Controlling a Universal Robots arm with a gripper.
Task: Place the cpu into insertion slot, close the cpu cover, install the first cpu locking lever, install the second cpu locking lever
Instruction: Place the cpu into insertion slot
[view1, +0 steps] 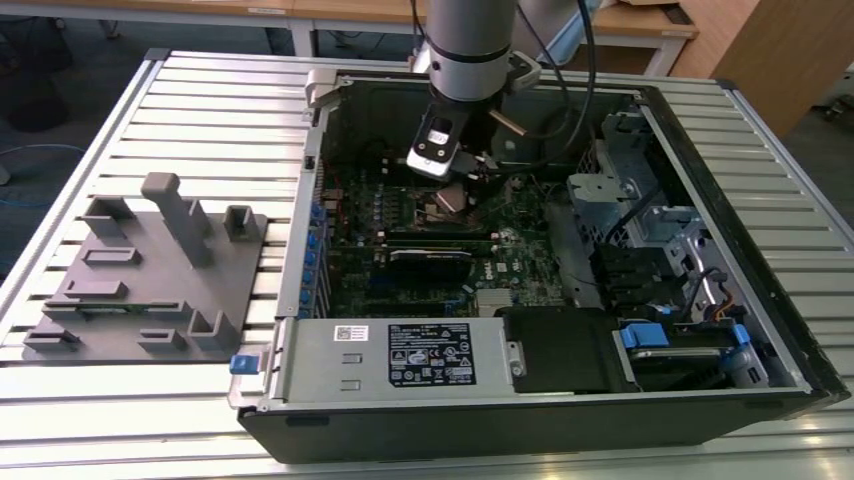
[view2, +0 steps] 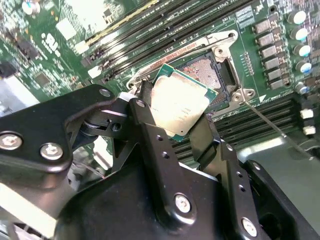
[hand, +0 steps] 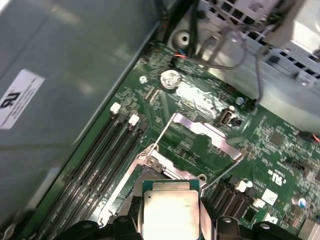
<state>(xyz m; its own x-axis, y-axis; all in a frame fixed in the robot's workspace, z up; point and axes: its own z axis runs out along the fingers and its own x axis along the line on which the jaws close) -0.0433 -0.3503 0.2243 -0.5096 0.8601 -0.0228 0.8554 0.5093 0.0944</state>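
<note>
- Clamping the cpu (view2: 182, 97) by two opposite edges, the gripper (view2: 172, 112) has its black fingers (view2: 145, 100) closed on the chip, whose silvery top faces up in both wrist views.
- In the first wrist view, the cpu (hand: 170, 212) sits between the finger ends of the gripper (hand: 170, 225), with its green rim showing along one edge.
- Just beyond the chip in the second wrist view lies the insertion slot (view2: 207, 70). Its dark centre is mostly bare, and the cpu overlaps one corner of it. I cannot tell whether the two touch.
- The cpu cover (hand: 205, 132) stands swung open at the far side of the slot in the first wrist view, a silver frame raised off the green board.
- A thin locking lever (view2: 270, 122) juts out from the slot's corner, free of its catch. A second lever (hand: 161, 134) runs along the cover's side.
- The long black memory slots (hand: 100, 160) run beside the socket on the motherboard (view1: 400, 240).
- In the exterior view the gripper (view1: 451, 188) hangs low inside the open computer case (view1: 534, 410), over the board's far half.
- The case rests on a slatted metal table (view1: 200, 90), and a grey fixture (view1: 147, 270) lies near the table's edge on the exterior view's left.
</note>
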